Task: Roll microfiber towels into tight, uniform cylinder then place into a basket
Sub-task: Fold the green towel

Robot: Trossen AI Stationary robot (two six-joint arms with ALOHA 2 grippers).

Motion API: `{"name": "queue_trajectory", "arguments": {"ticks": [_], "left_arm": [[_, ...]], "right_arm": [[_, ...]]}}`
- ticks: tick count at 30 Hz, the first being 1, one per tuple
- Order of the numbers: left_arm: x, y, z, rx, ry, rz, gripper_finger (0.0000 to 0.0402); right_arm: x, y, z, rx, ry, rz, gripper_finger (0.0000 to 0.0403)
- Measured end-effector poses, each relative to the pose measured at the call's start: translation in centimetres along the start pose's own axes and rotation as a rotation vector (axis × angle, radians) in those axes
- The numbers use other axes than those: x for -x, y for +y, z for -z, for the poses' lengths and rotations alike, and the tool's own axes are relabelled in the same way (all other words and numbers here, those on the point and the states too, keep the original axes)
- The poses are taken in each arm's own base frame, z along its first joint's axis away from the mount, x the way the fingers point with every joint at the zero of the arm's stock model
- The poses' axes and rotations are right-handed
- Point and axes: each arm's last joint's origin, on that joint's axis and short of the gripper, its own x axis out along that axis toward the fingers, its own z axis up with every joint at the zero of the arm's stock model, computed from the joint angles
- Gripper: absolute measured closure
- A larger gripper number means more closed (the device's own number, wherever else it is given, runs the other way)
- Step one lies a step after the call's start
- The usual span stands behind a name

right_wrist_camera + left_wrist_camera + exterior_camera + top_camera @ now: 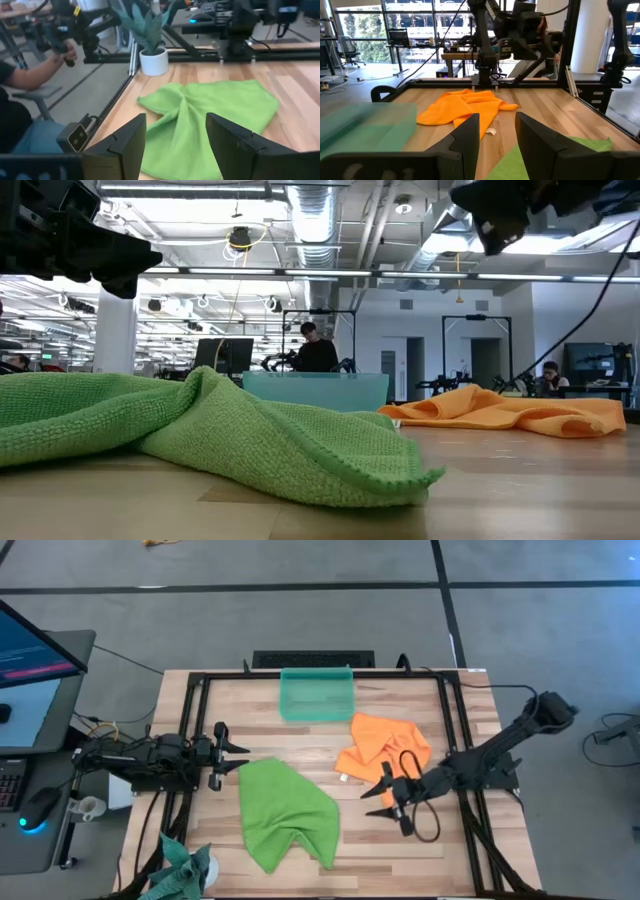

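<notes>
Both grippers have their fingers spread apart and hold nothing. On the big wooden table [460,840] the lime green towel [285,812] lies crumpled near the middle, closer to the front edge. The orange towel [385,748] lies bunched up to its right, near the basket [317,695], which sits at the back edge with nothing in it that I can see. The left gripper [232,757] hangs in the air just beside the green towel's left corner, and its fingers [470,135] have a medium gap. The right gripper [382,796] hangs just beside the orange towel, between the two towels, and its fingers [131,137] are wide. A small potted plant [150,47] stands at the front left corner. I think no rolling has started yet, since no towel is flat or rolled. Next, a gripper likely needs to go down, pinch a towel's edge and pull it flat.
</notes>
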Motion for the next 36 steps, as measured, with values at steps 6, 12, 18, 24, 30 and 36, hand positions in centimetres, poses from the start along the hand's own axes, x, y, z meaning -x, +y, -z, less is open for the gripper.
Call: {"name": "queue_trajectory", "arguments": {"ticks": [6,12,18,24,30,36], "left_arm": [[0.0,0.0,0.0,0.0,0.0,0.0,0.0284],[0.0,0.0,0.0,-0.025,0.0,0.0,0.0284],[0.0,0.0,0.0,-0.079,0.0,-0.004,0.0284],[0.0,0.0,0.0,-0.035,0.0,-0.005,0.0284],[0.0,0.0,0.0,0.054,-0.001,-0.004,0.0284],[0.0,0.0,0.0,0.121,0.004,0.013,0.0284]], "right_arm": [[-2.9,1.4,-0.8,0.078,0.022,-0.023,0.0175],[-5.7,2.9,-0.9,0.09,0.054,-0.041,0.0175],[-8.2,3.6,-1.1,0.012,0.081,-0.037,0.0175],[-10.1,3.4,-2.4,-0.073,0.161,-0.017,0.0175],[-11.0,3.2,-4.3,-0.138,0.196,0.002,0.0175],[-11.0,3.5,-5.2,-0.158,0.183,-0.028,0.0175]]}}
